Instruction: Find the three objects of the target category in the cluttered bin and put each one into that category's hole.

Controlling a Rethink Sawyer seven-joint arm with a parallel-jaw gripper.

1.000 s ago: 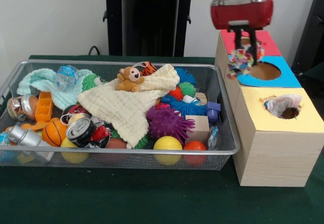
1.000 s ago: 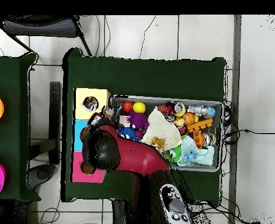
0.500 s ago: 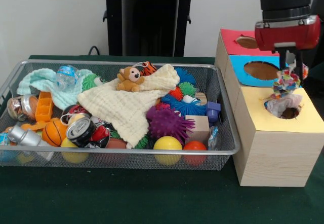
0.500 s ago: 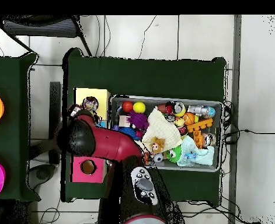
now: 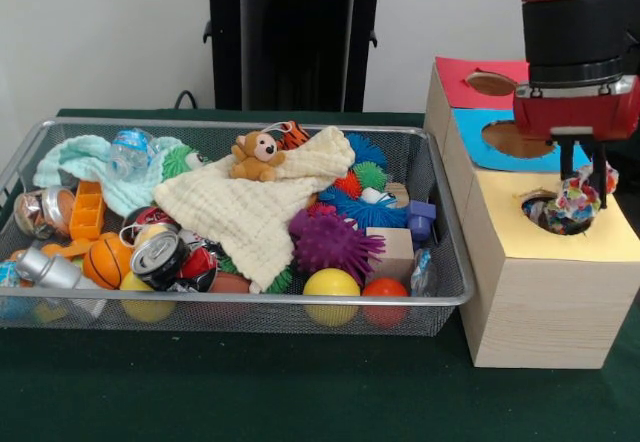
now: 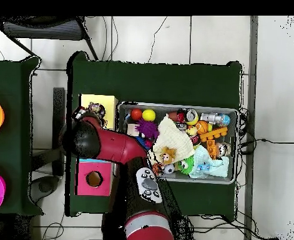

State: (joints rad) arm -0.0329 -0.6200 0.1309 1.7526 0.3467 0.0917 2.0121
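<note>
My gripper [image 5: 585, 190] is shut on a crumpled wrapper with bright print [image 5: 572, 208] and holds it just above the right edge of the ragged round hole [image 5: 540, 216] of the yellow-topped wood box [image 5: 520, 247]. The wrapper bunches under the fingertips and covers only the right part of the hole. In the overhead view the wrapper [image 6: 97, 109] shows on the yellow top [image 6: 107, 100] beside the arm's red head. The wire mesh bin [image 5: 240, 302] stands left of the boxes, full of toys. No other such wrapper shows in the bin.
A blue-topped box [image 5: 500, 157] and a red-topped box [image 5: 465, 70] stand behind the yellow one. In the bin lie a cream waffle cloth [image 5: 250, 212], a mint cloth [image 5: 80, 157], a teddy bear [image 5: 257, 155], a purple spiky ball [image 5: 335, 242], balls and cans.
My gripper carried the wrapper from above the red and blue boxes to the yellow box and lowered it to just above the hole, covering the white cloth that lay there.
</note>
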